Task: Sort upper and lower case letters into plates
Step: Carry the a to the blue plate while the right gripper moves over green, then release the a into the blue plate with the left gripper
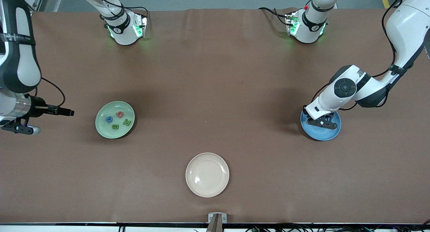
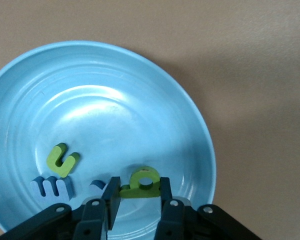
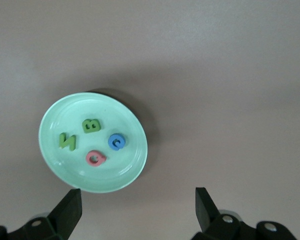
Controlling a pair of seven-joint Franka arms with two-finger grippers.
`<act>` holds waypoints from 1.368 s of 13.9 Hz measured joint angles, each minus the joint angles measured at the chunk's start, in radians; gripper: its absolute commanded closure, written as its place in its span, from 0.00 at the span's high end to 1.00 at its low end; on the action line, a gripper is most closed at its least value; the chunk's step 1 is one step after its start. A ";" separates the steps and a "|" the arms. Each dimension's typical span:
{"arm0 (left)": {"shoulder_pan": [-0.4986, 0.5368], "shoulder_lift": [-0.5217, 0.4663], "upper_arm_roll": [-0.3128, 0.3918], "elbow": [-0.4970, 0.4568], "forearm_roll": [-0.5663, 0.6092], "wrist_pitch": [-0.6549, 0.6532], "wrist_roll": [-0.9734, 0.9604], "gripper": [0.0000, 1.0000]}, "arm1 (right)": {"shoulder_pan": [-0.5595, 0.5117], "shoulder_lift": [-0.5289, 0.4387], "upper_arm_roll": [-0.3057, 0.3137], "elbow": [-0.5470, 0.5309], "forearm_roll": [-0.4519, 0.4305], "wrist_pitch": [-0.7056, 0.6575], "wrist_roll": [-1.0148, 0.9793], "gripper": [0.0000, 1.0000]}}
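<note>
The blue plate (image 1: 322, 134) lies toward the left arm's end of the table. My left gripper (image 1: 321, 122) is low over it, shut on a green letter (image 2: 142, 182). In the left wrist view the blue plate (image 2: 90, 100) also holds a green letter (image 2: 62, 160), a blue letter (image 2: 52, 186) and another blue letter (image 2: 101, 186), partly hidden by a finger. The pale green plate (image 1: 102, 124) holds a red letter (image 1: 120, 114), a blue letter (image 1: 109, 119) and two green letters (image 1: 126, 122). My right gripper (image 1: 20, 128) is open and empty, up in the air near the right arm's end of the table.
A cream-beige plate (image 1: 207, 174) lies empty, nearer to the front camera than both other plates and between them. The arm bases (image 1: 126, 27) stand along the table edge farthest from the camera. The right wrist view shows the pale green plate (image 3: 60, 125) with its four letters.
</note>
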 measured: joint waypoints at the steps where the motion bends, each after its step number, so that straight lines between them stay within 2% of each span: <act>1: 0.000 0.001 0.001 0.000 0.000 0.001 0.000 0.05 | -0.005 0.001 0.000 -0.058 0.004 0.080 -0.012 1.00; 2: -0.001 0.002 0.002 0.000 0.000 0.001 0.000 0.08 | -0.015 0.001 0.000 -0.121 0.020 0.171 -0.037 1.00; 3: -0.001 0.002 0.003 0.000 0.000 0.001 0.000 0.15 | -0.024 0.003 0.000 -0.183 0.034 0.264 -0.065 1.00; 4: -0.002 0.003 0.004 0.000 0.000 0.002 0.000 0.36 | -0.032 0.006 0.000 -0.242 0.041 0.353 -0.088 1.00; 5: -0.003 0.004 0.004 0.000 0.000 0.003 0.000 0.80 | -0.035 0.010 0.000 -0.294 0.048 0.428 -0.099 1.00; 6: -0.003 0.004 0.004 0.000 0.000 0.003 0.001 1.00 | -0.035 0.016 0.002 -0.335 0.060 0.486 -0.105 0.99; 8: -0.003 0.004 0.004 0.003 0.001 0.003 0.003 1.00 | -0.035 0.040 0.009 -0.379 0.067 0.542 -0.110 0.93; 9: -0.002 0.004 0.004 0.007 0.002 0.003 0.003 1.00 | -0.035 0.066 0.014 -0.384 0.072 0.559 -0.119 0.82; 10: 0.000 0.004 -0.002 0.008 0.001 0.000 0.003 1.00 | -0.035 0.074 0.017 -0.384 0.084 0.560 -0.121 0.76; 12: 0.023 0.005 -0.066 0.021 -0.017 -0.050 0.002 1.00 | -0.035 0.091 0.029 -0.384 0.124 0.561 -0.131 0.68; 14: 0.042 0.004 -0.160 0.067 -0.066 -0.170 0.002 1.00 | -0.034 0.104 0.041 -0.383 0.139 0.568 -0.132 0.56; 16: 0.044 0.003 -0.233 0.137 -0.126 -0.277 0.002 1.00 | -0.034 0.111 0.042 -0.383 0.140 0.573 -0.132 0.51; 19: 0.044 0.002 -0.283 0.208 -0.177 -0.349 0.003 1.00 | -0.034 0.119 0.042 -0.383 0.141 0.575 -0.132 0.51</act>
